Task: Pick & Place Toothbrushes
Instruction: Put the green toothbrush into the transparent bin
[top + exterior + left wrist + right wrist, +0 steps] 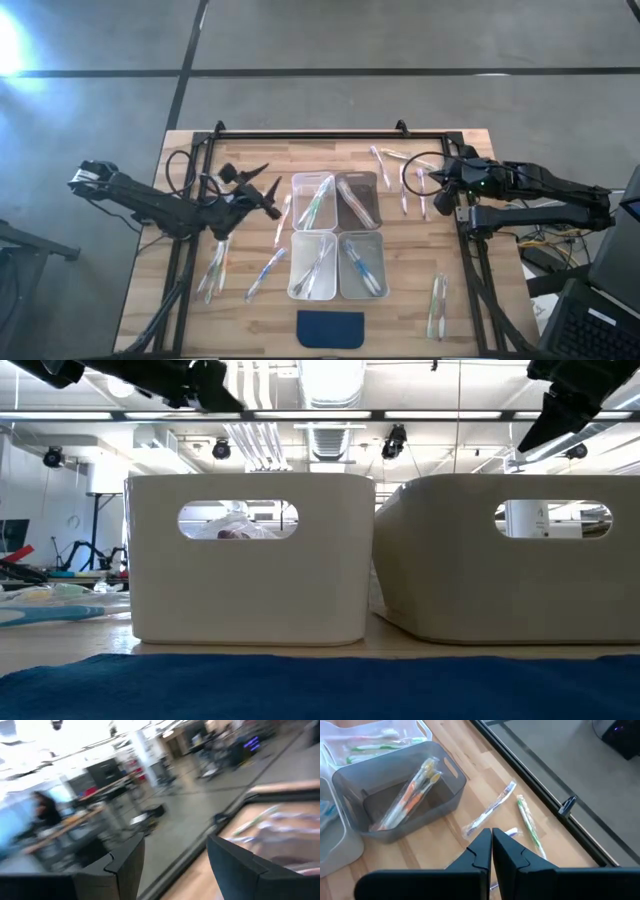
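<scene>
Toothbrushes in clear wrappers lie loose on the wooden table: a few left of the bins (215,265), one (283,215) beside them, a few at the far right (405,190) and one pair near right (437,305). More lie inside the four bins (335,235). My left gripper (260,185) hovers open, left of the far-left bin, nothing between its fingers (125,865). My right gripper (438,183) is shut and empty above the far-right toothbrushes; its wrist view shows a blue-striped one (490,812) and a green one (527,825) lying flat past the fingertips (491,845).
The grey far-right bin (415,790) holds orange toothbrushes; it stands in a two-by-two block with three paler bins. A dark blue pad (330,328) lies at the near edge. A black frame rail (330,135) runs along the far edge, with rails down both sides.
</scene>
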Action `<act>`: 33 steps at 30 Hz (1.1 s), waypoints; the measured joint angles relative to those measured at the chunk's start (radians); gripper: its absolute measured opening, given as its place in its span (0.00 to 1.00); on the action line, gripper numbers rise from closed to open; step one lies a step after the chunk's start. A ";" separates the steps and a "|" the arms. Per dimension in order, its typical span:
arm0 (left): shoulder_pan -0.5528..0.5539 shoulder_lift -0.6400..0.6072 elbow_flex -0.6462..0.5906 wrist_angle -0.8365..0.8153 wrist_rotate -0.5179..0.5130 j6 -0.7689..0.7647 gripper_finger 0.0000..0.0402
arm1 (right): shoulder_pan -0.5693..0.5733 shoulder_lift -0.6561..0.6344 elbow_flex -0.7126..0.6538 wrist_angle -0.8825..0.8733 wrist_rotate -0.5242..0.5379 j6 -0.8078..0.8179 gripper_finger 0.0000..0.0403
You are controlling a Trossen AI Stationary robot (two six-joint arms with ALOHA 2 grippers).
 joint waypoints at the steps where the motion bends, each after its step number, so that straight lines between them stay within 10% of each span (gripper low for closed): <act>1: 0.000 0.000 0.000 0.000 0.035 -0.026 0.54 | 0.000 0.002 0.000 0.000 0.000 0.000 0.02; 33: 0.000 -0.001 0.002 -0.008 0.069 -0.096 0.54 | 0.000 0.016 0.000 0.001 0.000 0.000 0.02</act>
